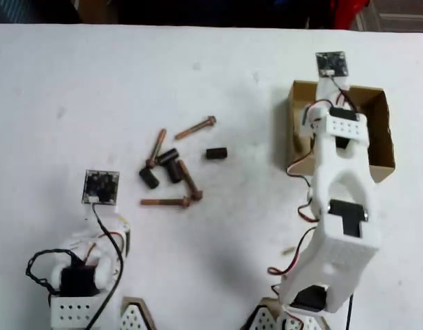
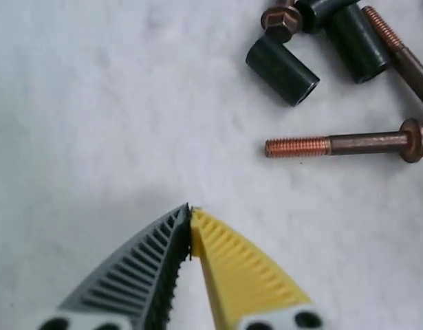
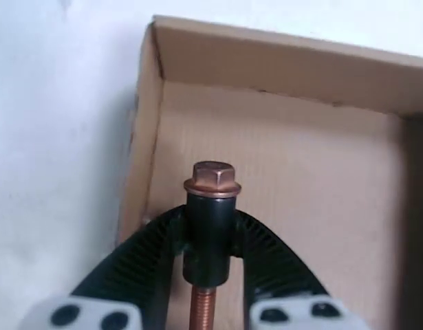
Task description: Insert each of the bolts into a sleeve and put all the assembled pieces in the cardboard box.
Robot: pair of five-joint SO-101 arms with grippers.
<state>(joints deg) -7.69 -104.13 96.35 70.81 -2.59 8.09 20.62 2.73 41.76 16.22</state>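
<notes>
High view: the right arm (image 1: 338, 206) hangs over the cardboard box (image 1: 380, 134). Loose bolts (image 1: 196, 127) and sleeves (image 1: 216, 153) lie well apart from the box.

Left wrist view: the left gripper (image 2: 190, 210), fingers together and empty, sits near that pile, far from the box.

Right wrist view: the right gripper (image 3: 210, 227) is clamped on a sleeved bolt (image 3: 211, 185) above the box's floor. Lowering close to the floor before letting go should keep the sleeve on.

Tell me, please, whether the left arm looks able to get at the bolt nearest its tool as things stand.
Probably yes. The left tool, shut, hangs over bare table. The nearest bolt lies flat just ahead, clear of the nearest sleeve, with nothing in between. The tool would have to open first.
</notes>
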